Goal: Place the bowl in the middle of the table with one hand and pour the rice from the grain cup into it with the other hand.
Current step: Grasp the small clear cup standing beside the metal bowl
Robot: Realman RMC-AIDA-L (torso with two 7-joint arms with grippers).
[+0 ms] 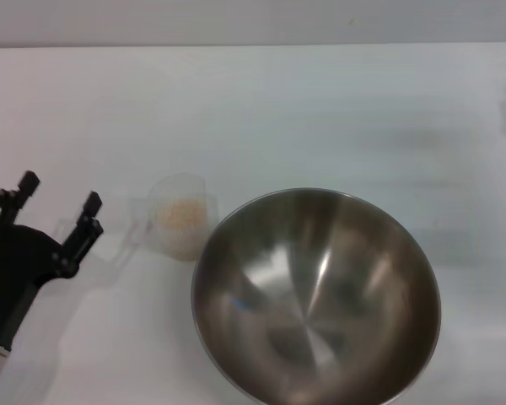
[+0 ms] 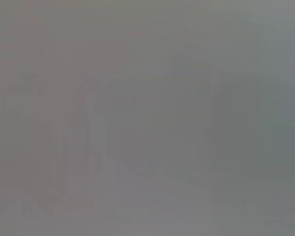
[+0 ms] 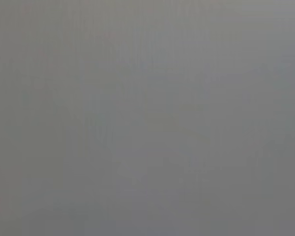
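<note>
Jaws apart beside rice-filled grain cup [image 1: 180,226]

The wide steel bowl [image 1: 316,297] sits upright on the white bench [image 1: 337,110], near its front, empty and shiny inside. Just beside its left rim stands the small clear grain cup [image 1: 180,217], upright, holding pale rice [image 1: 182,215].

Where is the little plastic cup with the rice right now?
In the head view, the grain cup stands upright on the table, left of centre, just beside the bowl and to the right of the open left end effector.
</note>
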